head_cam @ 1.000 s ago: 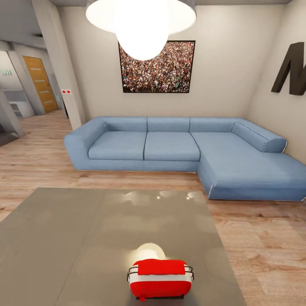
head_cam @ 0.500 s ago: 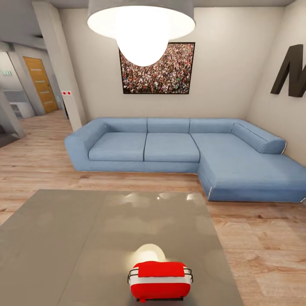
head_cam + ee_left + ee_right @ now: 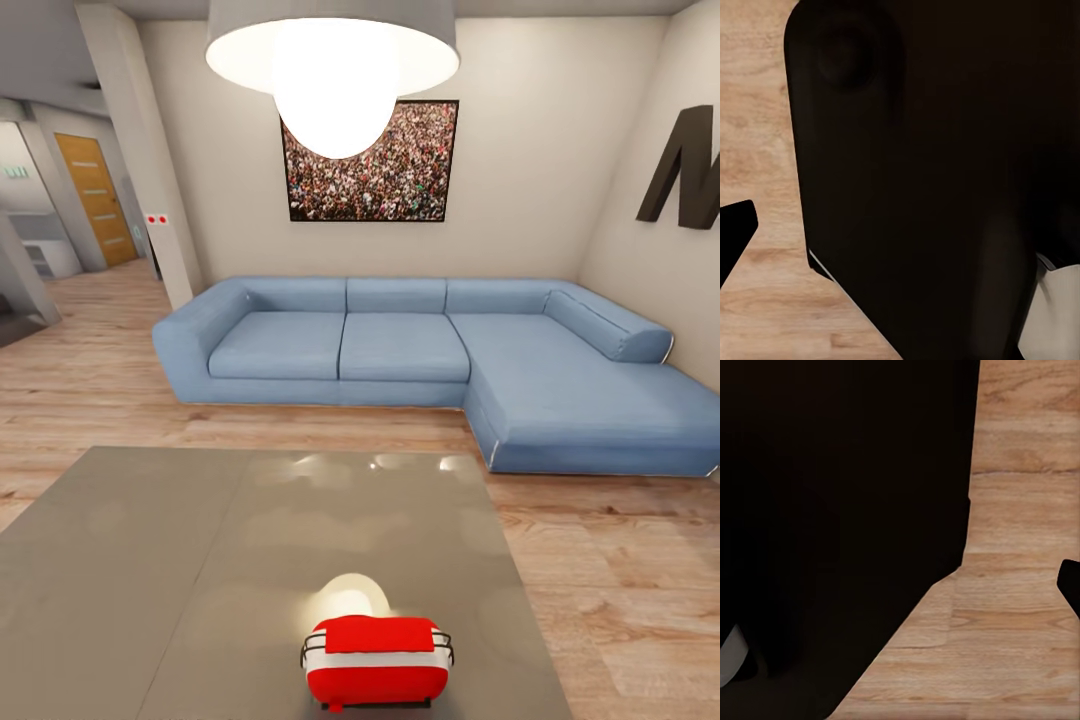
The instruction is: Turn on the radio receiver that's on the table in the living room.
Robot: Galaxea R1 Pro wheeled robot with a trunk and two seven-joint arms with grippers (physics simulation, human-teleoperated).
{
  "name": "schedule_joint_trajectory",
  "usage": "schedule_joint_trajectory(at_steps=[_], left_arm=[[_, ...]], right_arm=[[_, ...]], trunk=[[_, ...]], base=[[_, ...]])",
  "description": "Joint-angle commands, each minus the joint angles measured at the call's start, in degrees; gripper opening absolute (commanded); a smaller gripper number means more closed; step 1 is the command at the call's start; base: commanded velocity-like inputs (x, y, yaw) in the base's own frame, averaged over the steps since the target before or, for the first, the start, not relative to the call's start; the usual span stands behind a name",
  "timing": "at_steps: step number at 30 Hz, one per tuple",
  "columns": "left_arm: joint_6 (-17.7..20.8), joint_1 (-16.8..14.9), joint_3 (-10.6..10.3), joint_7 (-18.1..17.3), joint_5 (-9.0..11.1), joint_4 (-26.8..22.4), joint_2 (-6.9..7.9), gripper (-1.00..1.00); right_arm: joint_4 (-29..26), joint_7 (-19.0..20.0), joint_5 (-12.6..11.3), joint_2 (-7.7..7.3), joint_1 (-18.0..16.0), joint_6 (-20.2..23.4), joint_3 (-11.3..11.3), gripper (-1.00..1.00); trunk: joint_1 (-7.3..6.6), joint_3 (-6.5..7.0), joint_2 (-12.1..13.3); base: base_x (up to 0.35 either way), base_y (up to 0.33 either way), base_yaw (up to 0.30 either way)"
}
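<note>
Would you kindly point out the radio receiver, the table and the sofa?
radio receiver (image 3: 376, 660), head view, white trim band.
table (image 3: 180, 560), head view, bare grey top.
sofa (image 3: 404, 344), head view, middle seat cushion.

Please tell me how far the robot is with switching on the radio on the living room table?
Done: the robot has arrived; the radio receiver sits close in front on the near part of the grey table, with the blue sofa beyond. In hand: nothing is reaching; the wrist views look at wood floor beside dark robot parts. Left: bring a gripper to the radio and switch it on.
</note>
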Motion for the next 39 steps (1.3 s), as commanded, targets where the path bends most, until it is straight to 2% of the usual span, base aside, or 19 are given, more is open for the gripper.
schedule_joint_trajectory(at_steps=[1,39], left_arm=[[0.00,0.00,0.03,-0.06,0.02,-0.01,-0.02,1.00],[-0.45,0.00,0.00,-0.43,-0.06,0.00,-0.18,1.00]], right_arm=[[0.00,-0.01,-0.03,-0.01,0.00,-0.43,-0.03,1.00],[0.00,0.00,-0.04,-0.08,0.00,-0.92,-0.04,1.00]], trunk=[[0.00,-0.07,0.00],[0.00,-3.54,0.00]], base=[[0.000,0.000,0.000],[0.000,0.000,0.000]])
